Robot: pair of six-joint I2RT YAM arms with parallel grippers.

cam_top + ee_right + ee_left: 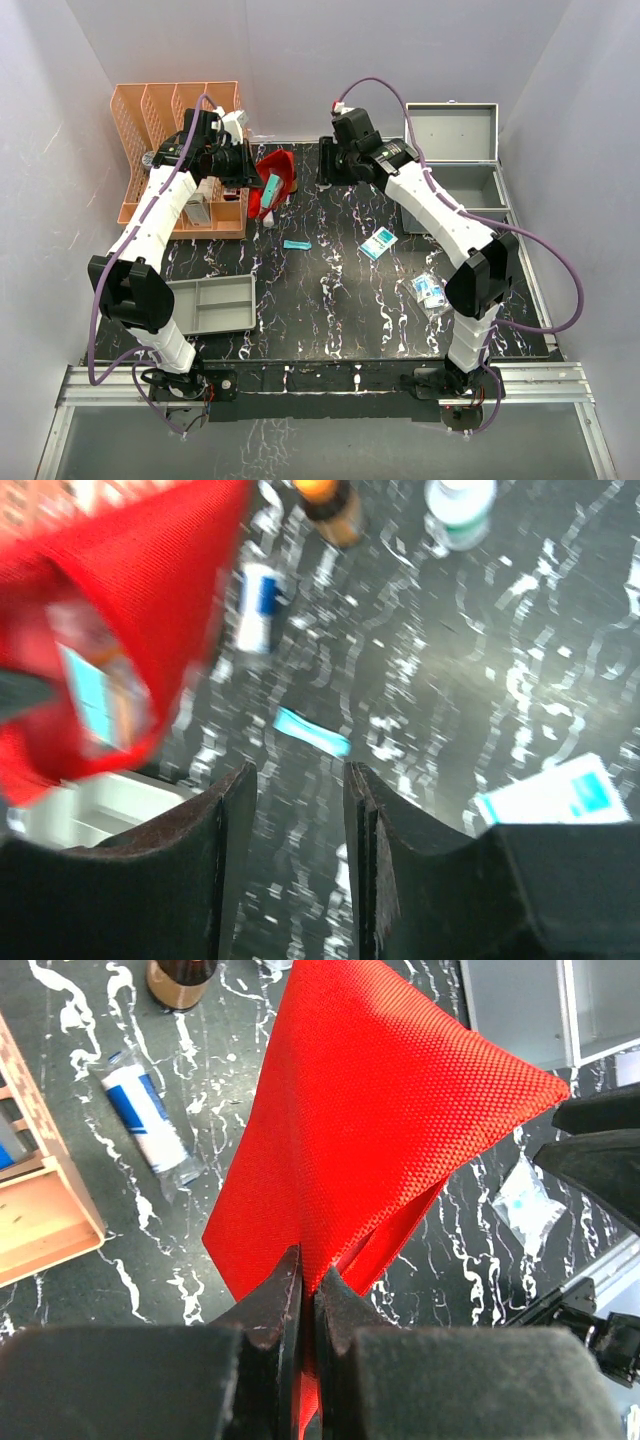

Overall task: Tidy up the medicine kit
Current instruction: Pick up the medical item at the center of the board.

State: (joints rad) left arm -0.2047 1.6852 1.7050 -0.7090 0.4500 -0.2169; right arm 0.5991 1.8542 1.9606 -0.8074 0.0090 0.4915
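Note:
The medicine kit (452,130), a grey metal box with its lid up, stands at the back right; one corner (540,1010) shows in the left wrist view. My left gripper (250,165) (308,1280) is shut on the fabric edge of a red pouch (277,178) (380,1110), holding it off the table. The pouch (120,600) hangs open, and a teal and white box (95,695) shows inside it. My right gripper (325,168) (300,775) is just right of the pouch, open, with nothing between its fingers.
An orange rack (160,120) stands back left and a grey divided tray (210,303) front left. On the dark table lie a teal strip (297,244) (312,732), a white and teal box (378,243), clear packets (430,292), a blue and white packet (150,1120), a brown bottle (335,510) and a white bottle (460,510).

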